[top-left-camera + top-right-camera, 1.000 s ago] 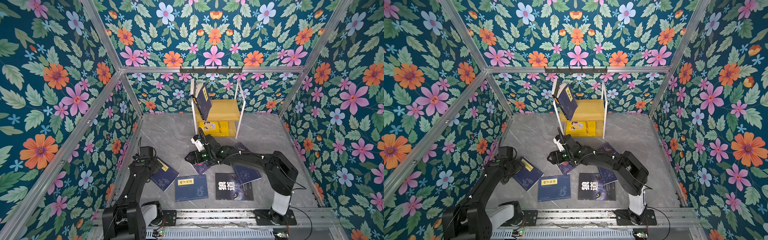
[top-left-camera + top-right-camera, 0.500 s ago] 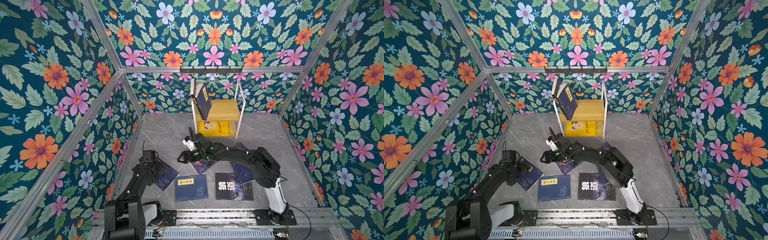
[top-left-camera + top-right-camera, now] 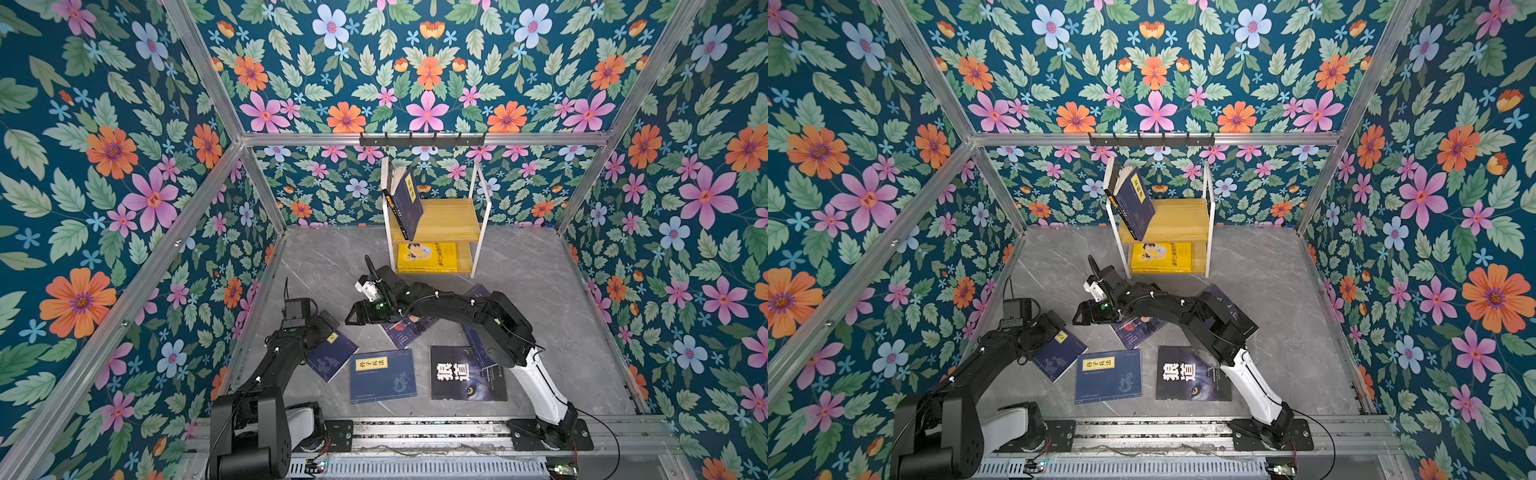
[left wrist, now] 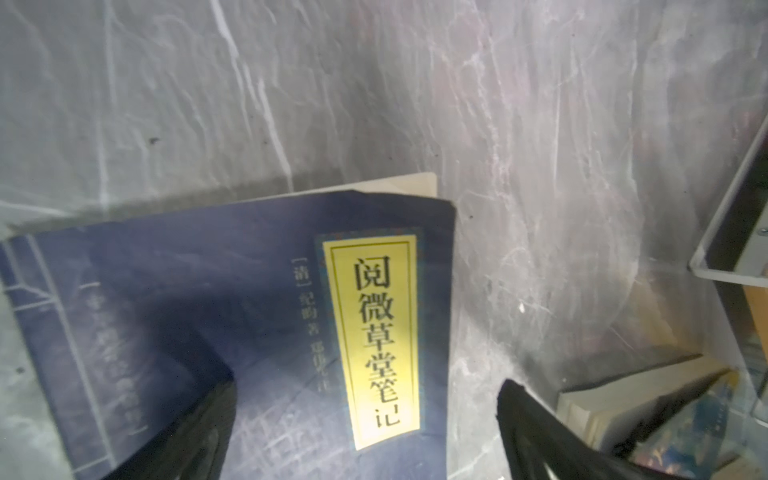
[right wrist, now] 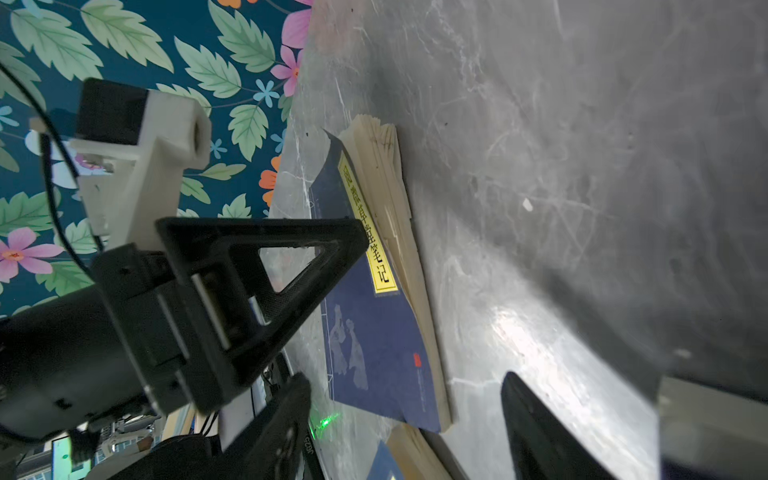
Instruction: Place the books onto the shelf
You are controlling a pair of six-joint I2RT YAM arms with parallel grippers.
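The shelf (image 3: 446,222) stands at the back; navy books (image 3: 406,203) lean on its top board and a yellow cartoon book (image 3: 428,257) lies on the lower one. Several books lie on the floor: a navy book (image 3: 336,353) on the left, a second navy book (image 3: 382,376), a black wolf-eye book (image 3: 465,374) and dark ones (image 3: 409,330) under the right arm. My left gripper (image 4: 365,436) hangs open over the left navy book (image 4: 249,311), its label between the fingers. My right gripper (image 3: 353,318) points at that book (image 5: 374,332) from the right, open and holding nothing.
A black hook rail (image 3: 422,140) runs above the shelf. Floral walls and aluminium posts close in three sides. The two grippers are close together over the left navy book. A metal rail (image 3: 415,432) with both arm bases borders the front edge.
The right gripper has moved left along the floor toward the left navy book, its jaws narrowing somewhat. The left gripper has shifted slightly over that book and stays wide open.
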